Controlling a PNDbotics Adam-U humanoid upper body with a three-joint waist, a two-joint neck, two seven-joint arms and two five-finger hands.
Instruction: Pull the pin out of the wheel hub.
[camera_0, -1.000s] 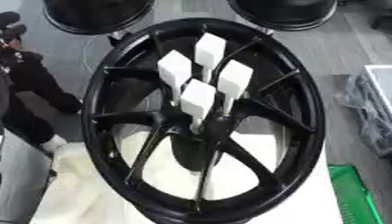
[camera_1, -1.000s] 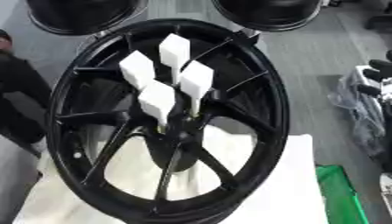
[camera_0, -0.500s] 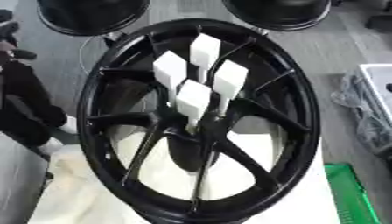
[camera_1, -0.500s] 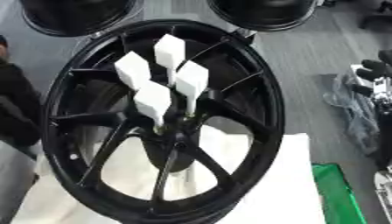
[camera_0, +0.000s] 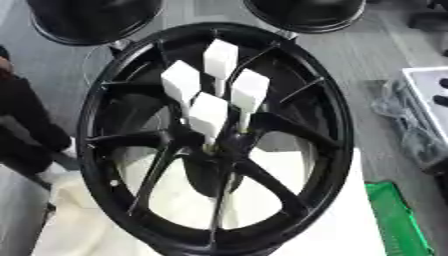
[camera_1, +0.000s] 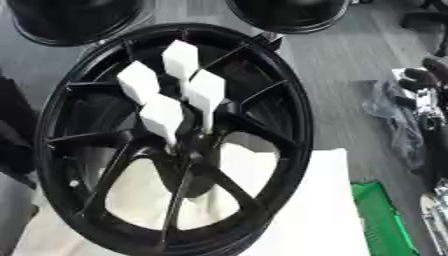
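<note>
Four unmarked pins (camera_0: 208, 113) in hub (camera_0: 219, 145).

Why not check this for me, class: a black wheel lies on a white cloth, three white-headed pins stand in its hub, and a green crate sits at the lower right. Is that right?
Not quite. The count is wrong: four white-headed pins stand in the hub, not three, as the left eye view shows. The rest holds: the black wheel lies on a white cloth, and the green crate sits at the lower right.

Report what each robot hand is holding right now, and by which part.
Nothing held: one robot hand is in view, at the right edge. Four white-headed pins stand untouched in the wheel hub.
</note>
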